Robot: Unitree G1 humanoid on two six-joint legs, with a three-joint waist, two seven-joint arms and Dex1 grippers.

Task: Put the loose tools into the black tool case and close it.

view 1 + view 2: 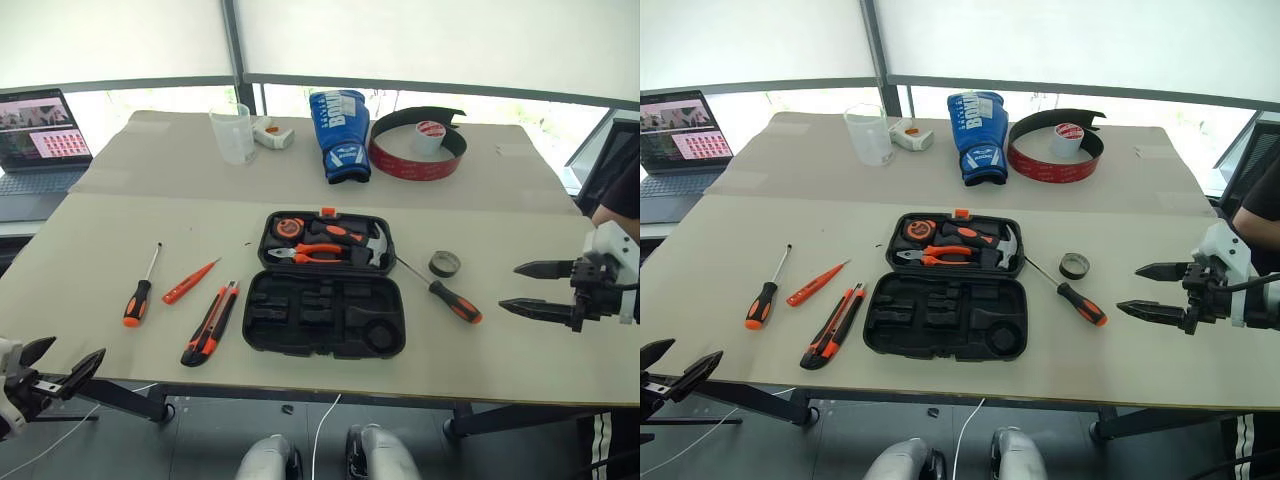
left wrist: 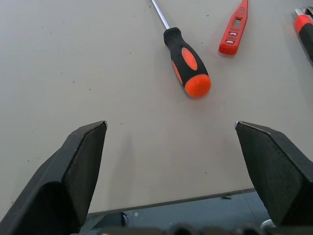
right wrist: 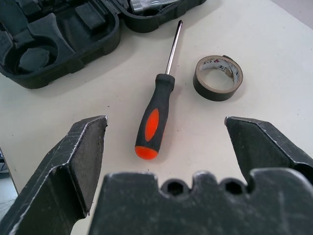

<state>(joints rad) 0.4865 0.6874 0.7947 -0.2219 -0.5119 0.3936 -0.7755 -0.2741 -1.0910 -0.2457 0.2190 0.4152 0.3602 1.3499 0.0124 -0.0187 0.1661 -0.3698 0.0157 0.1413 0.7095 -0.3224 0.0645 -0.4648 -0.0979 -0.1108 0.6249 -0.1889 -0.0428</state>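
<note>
While tools lie loose, black tool case (image 1: pixel 325 300) gapes.

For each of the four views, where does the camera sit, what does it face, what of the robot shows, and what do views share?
Left eye view: on the head, looking down over the table at the open black tool case; left gripper and right gripper show, both open.
Right eye view: beside it, same scene.
Left wrist view: along its open fingers at a black-and-orange screwdriver and slim orange screwdriver.
Right wrist view: along its open fingers at another screwdriver, tape roll, case corner.
Shared: each wrist view's tools also lie in both eye views.
</note>
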